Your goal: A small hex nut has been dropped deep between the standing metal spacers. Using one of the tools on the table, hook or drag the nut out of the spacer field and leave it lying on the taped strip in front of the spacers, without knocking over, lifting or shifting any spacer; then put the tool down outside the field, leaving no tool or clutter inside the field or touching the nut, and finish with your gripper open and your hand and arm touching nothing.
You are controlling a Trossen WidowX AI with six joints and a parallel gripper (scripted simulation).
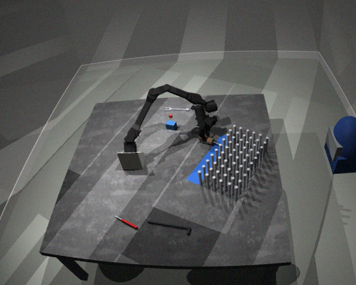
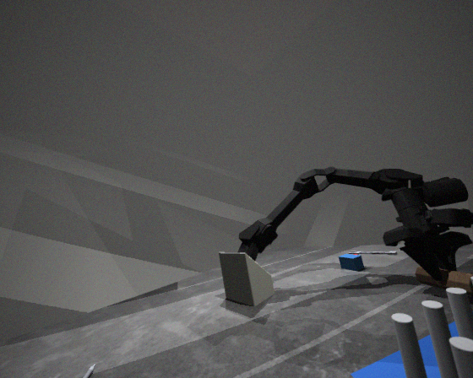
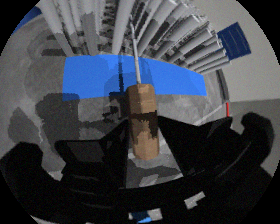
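Observation:
My gripper (image 1: 206,139) (image 2: 443,273) (image 3: 142,120) is shut on the wooden handle (image 1: 210,140) (image 2: 459,280) (image 3: 142,100) of a tool, low in front of the spacer field. The tool's thin metal shaft (image 3: 137,62) points forward over the blue taped strip (image 1: 193,179) (image 2: 379,368) (image 3: 91,75), and its far end is in among the standing grey spacers (image 1: 200,179) (image 2: 409,348) (image 3: 122,30). The visible spacers stand upright. The tool's tip is hard to make out between them. I cannot make out the hex nut in any view.
A blue block (image 1: 171,125) (image 2: 351,262), a small red object (image 1: 170,116) and a silver forked tool (image 1: 180,109) (image 2: 382,252) lie behind the arm. A red-handled tool (image 1: 129,224) and a black hooked rod (image 1: 170,225) lie near the front edge. A beige wedge (image 1: 130,161) (image 2: 237,278) stands by the arm's base.

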